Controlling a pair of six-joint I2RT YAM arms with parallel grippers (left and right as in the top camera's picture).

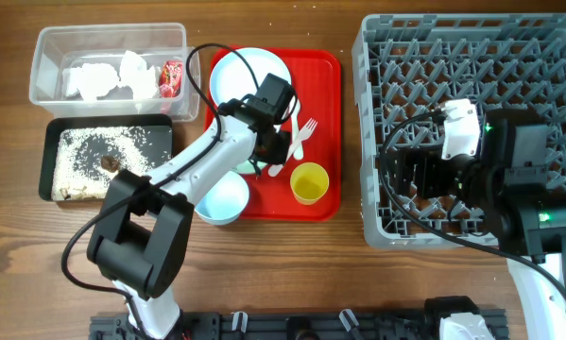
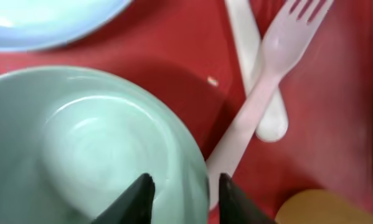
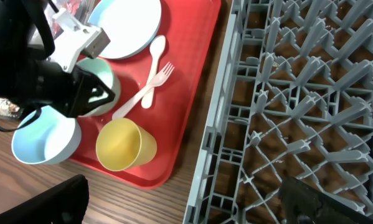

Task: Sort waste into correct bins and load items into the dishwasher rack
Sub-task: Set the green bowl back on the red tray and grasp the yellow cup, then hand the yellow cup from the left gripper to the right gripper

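We have the left gripper (image 2: 185, 190) spread astride the green bowl (image 2: 80, 149) rim, the right gripper (image 3: 183, 202) spread and empty; the bowl is likely light, stiff and slick, so pinch the rim.

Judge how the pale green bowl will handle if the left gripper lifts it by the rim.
The pale green bowl looks like smooth, glossy plastic, so it is probably light and stiff but somewhat slippery. The left gripper straddles only one side of its rim, so the bowl will likely tilt when lifted. It looks empty, so nothing should spill.
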